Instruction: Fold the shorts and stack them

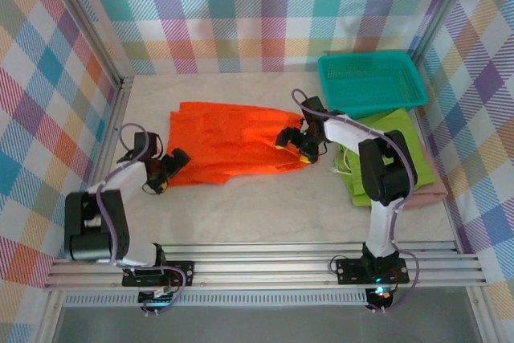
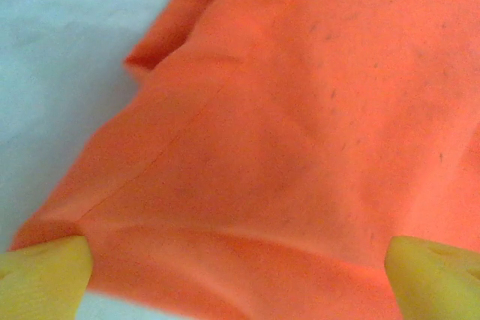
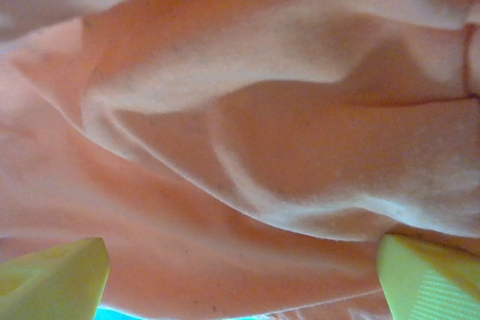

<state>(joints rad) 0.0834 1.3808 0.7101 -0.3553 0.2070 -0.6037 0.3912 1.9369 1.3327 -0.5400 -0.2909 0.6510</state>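
The bright orange shorts [image 1: 229, 146] lie spread flat across the middle of the table. My left gripper [image 1: 170, 170] is open at their near left corner. In the left wrist view its yellow fingertips [image 2: 45, 271] stand wide apart with the orange cloth's [image 2: 300, 110] edge between them. My right gripper [image 1: 294, 149] is open at the shorts' right edge. In the right wrist view, rumpled orange folds [image 3: 262, 148] lie between its spread fingertips [image 3: 431, 275]. Lime green shorts [image 1: 401, 130] lie folded on the dusty pink shorts [image 1: 430, 186] at the right.
A teal plastic basket [image 1: 369, 58] stands at the back right, just behind the folded pile. Checked cloth walls and metal frame posts close in the table on three sides. Bare tabletop [image 1: 257, 210] lies in front of the orange shorts.
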